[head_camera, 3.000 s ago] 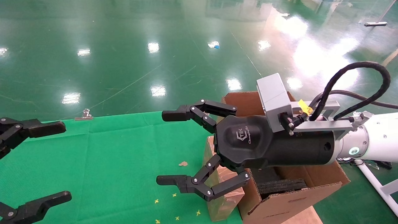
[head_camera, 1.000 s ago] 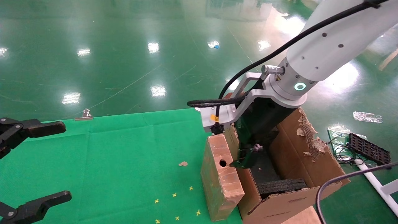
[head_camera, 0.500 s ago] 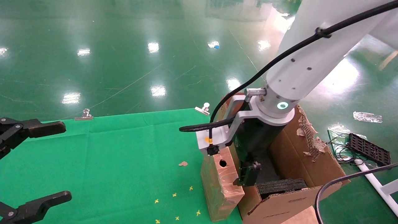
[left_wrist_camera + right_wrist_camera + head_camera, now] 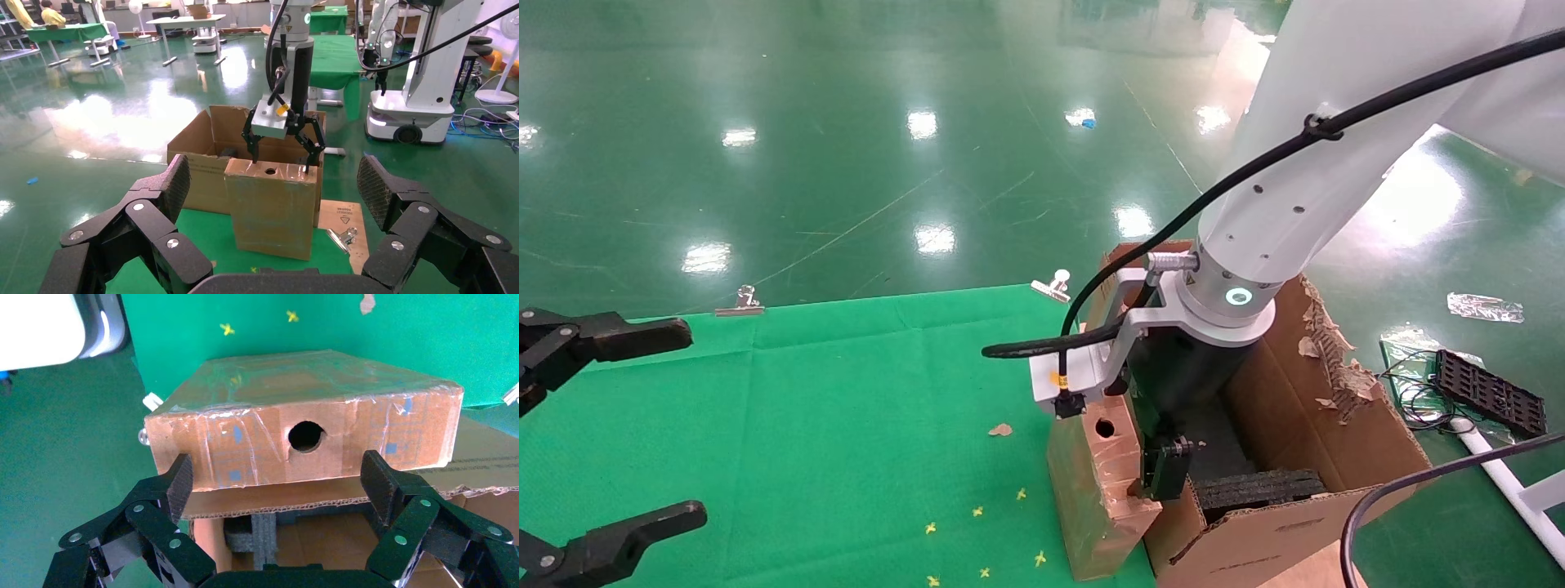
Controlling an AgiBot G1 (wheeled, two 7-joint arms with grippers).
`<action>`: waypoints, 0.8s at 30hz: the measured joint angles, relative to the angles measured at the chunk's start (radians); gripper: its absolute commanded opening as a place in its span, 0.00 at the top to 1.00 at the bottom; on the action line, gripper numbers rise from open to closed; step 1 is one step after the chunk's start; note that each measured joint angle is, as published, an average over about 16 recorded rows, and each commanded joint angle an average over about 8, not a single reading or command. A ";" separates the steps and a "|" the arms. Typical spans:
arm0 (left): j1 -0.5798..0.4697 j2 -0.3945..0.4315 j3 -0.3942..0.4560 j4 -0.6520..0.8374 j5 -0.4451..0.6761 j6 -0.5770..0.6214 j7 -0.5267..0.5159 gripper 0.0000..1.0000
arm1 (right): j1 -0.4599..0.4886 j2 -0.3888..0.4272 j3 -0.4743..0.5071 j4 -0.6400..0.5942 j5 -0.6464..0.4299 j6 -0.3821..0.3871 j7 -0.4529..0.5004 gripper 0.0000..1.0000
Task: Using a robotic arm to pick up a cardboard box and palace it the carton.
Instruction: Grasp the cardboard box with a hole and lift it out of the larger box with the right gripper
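We see the right claw [image 4: 283, 142] of the robotic arm [image 4: 1279, 196] pointing straight down with its fingers spread wide, both along the carton side of the narrow holed top of the cardboard box [image 4: 1095, 490] without gripping it. The box stands upright just below the claw on the green bench [image 4: 805, 408], touching the outer wall of the carton [image 4: 1344, 416]. The left claw [image 4: 568, 441] hangs open well off to the side.
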 measured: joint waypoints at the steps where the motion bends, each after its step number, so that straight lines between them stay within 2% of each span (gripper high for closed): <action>1: 0.000 0.000 0.000 0.000 0.000 0.000 0.000 0.00 | 0.003 0.004 -0.001 -0.006 0.005 -0.001 0.023 0.00; 14: 0.000 0.000 0.001 0.000 0.000 0.000 0.000 0.00 | -0.013 0.059 -0.007 -0.187 0.133 -0.007 0.396 0.00; 18: 0.000 0.000 0.001 0.000 -0.001 0.000 0.000 0.00 | -0.044 0.056 -0.009 -0.258 0.171 -0.001 0.453 0.00; 24: 0.000 0.000 0.001 0.000 -0.001 0.000 0.001 0.00 | -0.092 0.035 -0.016 -0.340 0.200 0.009 0.481 0.00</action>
